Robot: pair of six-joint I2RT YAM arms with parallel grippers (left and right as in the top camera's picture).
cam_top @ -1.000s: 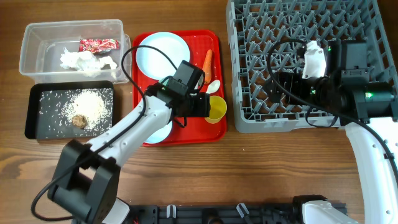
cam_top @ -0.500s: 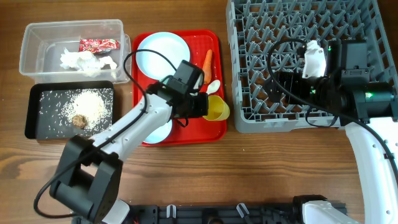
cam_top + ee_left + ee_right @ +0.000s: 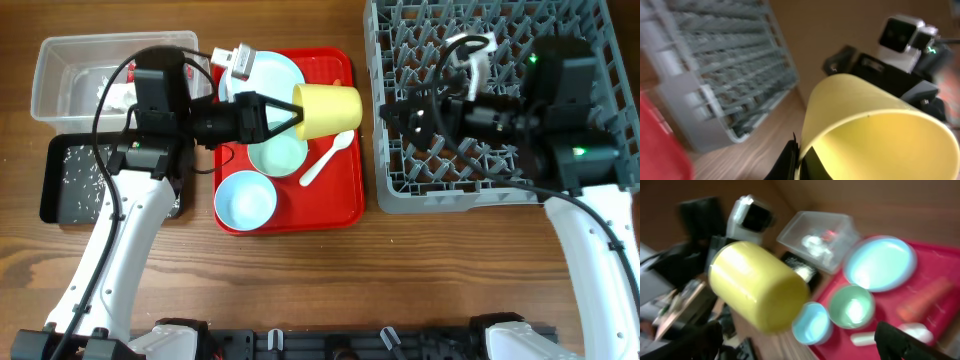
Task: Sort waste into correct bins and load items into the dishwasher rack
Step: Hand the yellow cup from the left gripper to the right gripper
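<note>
My left gripper [image 3: 293, 113] is shut on the rim of the small yellow cup [image 3: 327, 110], which hangs on its side above the red tray [image 3: 345, 200]. The left wrist view shows a finger [image 3: 790, 159] pinching the cup's wall [image 3: 870, 125]. My right gripper [image 3: 398, 118] stands open at the left edge of the grey dishwasher rack [image 3: 480, 180], facing the cup [image 3: 757, 287]. On the tray lie the pale blue plate [image 3: 270, 72], a green bowl [image 3: 277, 155], a blue bowl [image 3: 247, 200] and the white spoon [image 3: 325, 160]. The carrot [image 3: 925, 300] shows in the right wrist view.
The clear tub [image 3: 60, 75] stands at the back left with the black tray [image 3: 60, 185] in front of it, both partly under my left arm. The rack fills the back right.
My left gripper shut on the yellow cup, lifted it off the tray and moved toward the back of the table. My right arm turned its gripper toward the cup.
</note>
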